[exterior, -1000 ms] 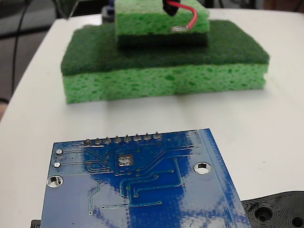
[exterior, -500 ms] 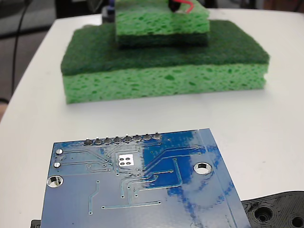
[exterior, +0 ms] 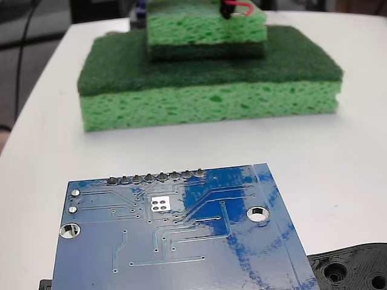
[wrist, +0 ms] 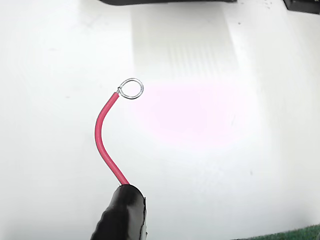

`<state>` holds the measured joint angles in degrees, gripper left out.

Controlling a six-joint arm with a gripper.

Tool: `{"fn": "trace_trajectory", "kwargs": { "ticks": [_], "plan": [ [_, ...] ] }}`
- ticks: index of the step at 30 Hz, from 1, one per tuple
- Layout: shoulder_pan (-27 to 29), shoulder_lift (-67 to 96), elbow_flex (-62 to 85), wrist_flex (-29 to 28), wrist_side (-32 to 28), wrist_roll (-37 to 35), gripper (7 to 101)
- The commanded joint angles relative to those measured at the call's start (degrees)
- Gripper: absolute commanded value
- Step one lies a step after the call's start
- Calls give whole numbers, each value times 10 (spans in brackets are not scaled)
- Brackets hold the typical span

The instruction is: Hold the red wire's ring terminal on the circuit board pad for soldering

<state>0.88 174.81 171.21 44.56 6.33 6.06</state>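
Note:
The blue circuit board (exterior: 175, 235) lies at the front of the fixed view. Its silver square pad (exterior: 160, 203) sits bare near the board's far edge. Far behind and above it, at the picture's top edge, my gripper (exterior: 225, 9) shows as a black tip over the small upper sponge, shut on the red wire (exterior: 243, 7). In that view the ring terminal is cut off by the frame. In the wrist view the red wire (wrist: 102, 140) curves up out of my gripper (wrist: 127, 195) and ends in the ring terminal (wrist: 131, 89), which hangs over white table.
A large green sponge (exterior: 208, 99) carries a smaller green sponge (exterior: 205, 30) at the back of the white table (exterior: 338, 157). A black plastic piece with holes (exterior: 354, 269) lies right of the board. A corner of sponge (wrist: 295, 234) shows in the wrist view.
The gripper has moved the wire a little above the small sponge. The ring terminal, seen over the sponge a second ago, has left the fixed view at the top. The board has not moved.

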Motion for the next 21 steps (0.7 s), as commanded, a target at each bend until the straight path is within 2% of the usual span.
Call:
{"fn": "trace_trajectory", "kwargs": {
  "ticks": [1,21],
  "plan": [
    [-1,1,-2,-2,-4,-1,1003],
    [-5,2,3,-3,5,1,1003]
  ]
}}
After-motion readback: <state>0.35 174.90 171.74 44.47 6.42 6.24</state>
